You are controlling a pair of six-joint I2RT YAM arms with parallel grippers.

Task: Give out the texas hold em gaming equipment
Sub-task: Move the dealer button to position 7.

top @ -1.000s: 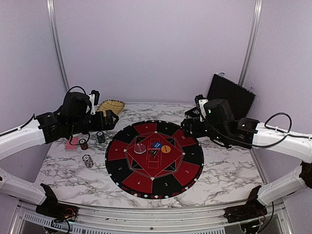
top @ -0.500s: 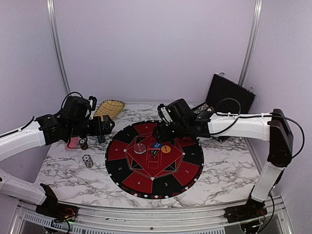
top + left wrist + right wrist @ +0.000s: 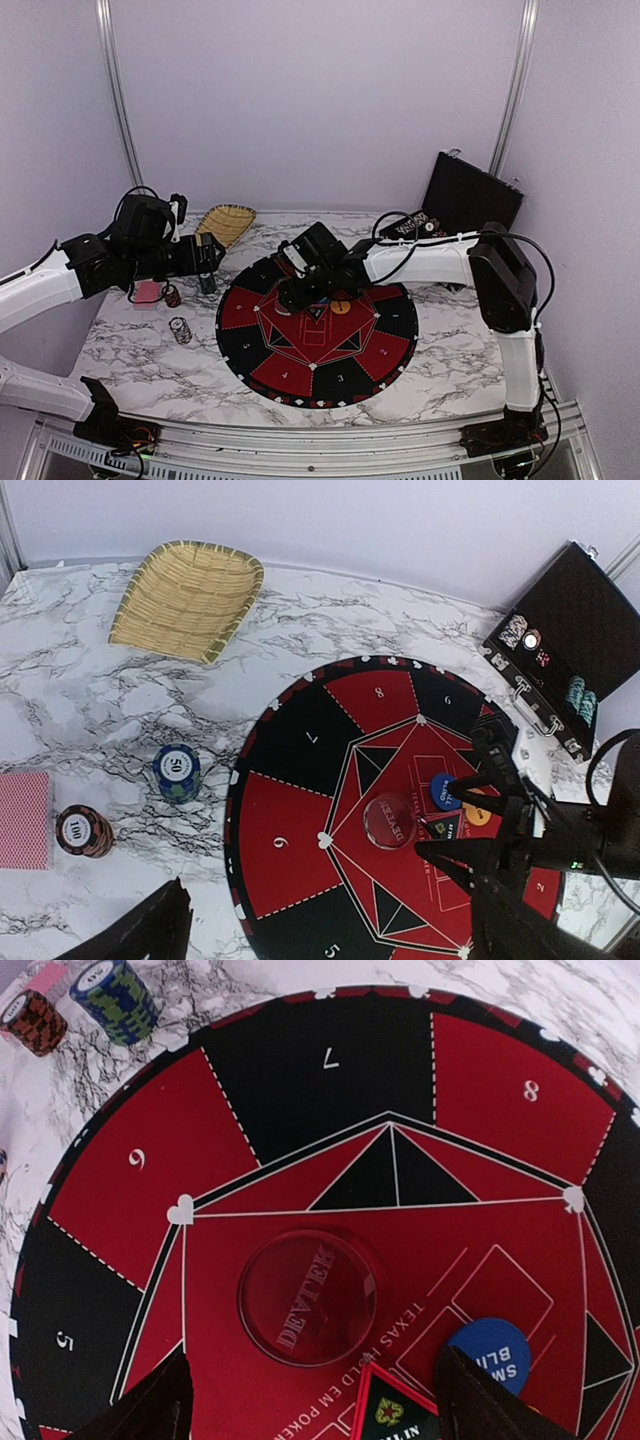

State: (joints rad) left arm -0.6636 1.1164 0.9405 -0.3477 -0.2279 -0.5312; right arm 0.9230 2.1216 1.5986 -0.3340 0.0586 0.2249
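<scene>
A clear round dealer disc (image 3: 308,1295) lies on the red centre of the round mat (image 3: 100,1180). A blue disc (image 3: 490,1352) lies just to its right, and beyond that an orange disc (image 3: 478,813). My right gripper (image 3: 315,1410) hovers low over the mat, open, its fingers just short of the clear disc (image 3: 389,820) and not touching it. Off the mat's left edge stand chip stacks (image 3: 176,772) (image 3: 84,831) and pink-backed cards (image 3: 22,820). A third stack (image 3: 180,330) stands nearer. My left gripper (image 3: 208,264) hangs open and empty above those stacks.
A woven basket (image 3: 190,598) sits at the back left of the marble table. An open black case (image 3: 560,640) holding more chips stands at the back right. The right arm (image 3: 420,258) stretches across the mat's far half.
The right arm has swung left from beside the case to over the mat's centre and come down by the clear disc. The left arm has drawn back slightly to the left.
</scene>
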